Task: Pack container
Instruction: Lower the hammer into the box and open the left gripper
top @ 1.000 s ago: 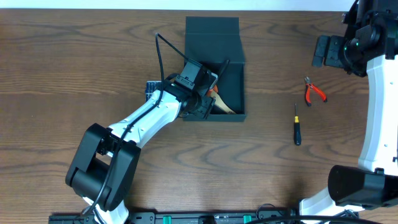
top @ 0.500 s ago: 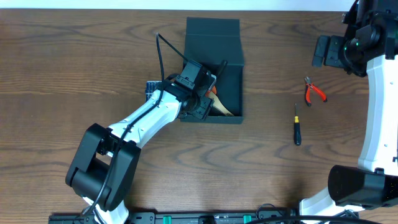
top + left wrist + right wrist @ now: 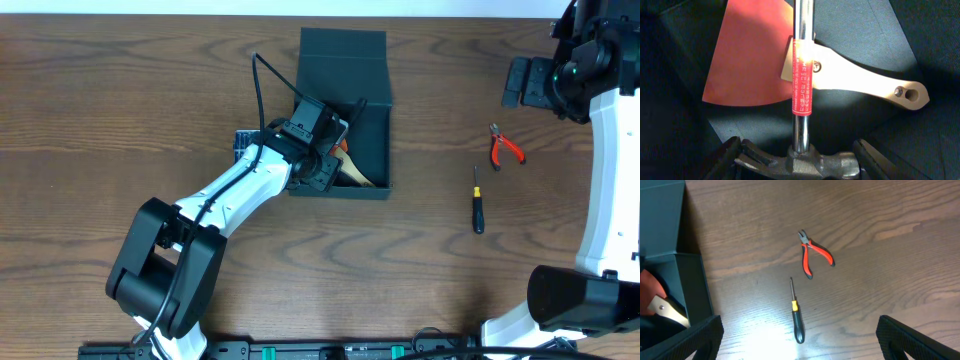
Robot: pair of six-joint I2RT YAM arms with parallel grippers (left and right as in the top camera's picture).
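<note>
The dark teal-black container [image 3: 343, 62] lies open at the table's middle, its flap lid folded back. My left gripper [image 3: 335, 160] is down inside it, shut on the steel head of a hammer [image 3: 802, 75] with a chrome shaft and a red label. Under the shaft, on the container floor [image 3: 870, 40], lies a scraper [image 3: 860, 82] with a wooden handle and an orange-red blade. My right gripper [image 3: 520, 82] is open and empty, high over the table's far right; the right wrist view [image 3: 800, 347] shows its fingers wide apart.
Red-handled pliers [image 3: 505, 147] [image 3: 812, 255] and a black screwdriver with a yellow collar [image 3: 477, 205] [image 3: 797, 317] lie on the wood right of the container. A small blue case of bits [image 3: 242, 143] lies at the container's left, partly under my left arm.
The container has slid slightly to the left with my left gripper inside it. The right arm has not moved.
</note>
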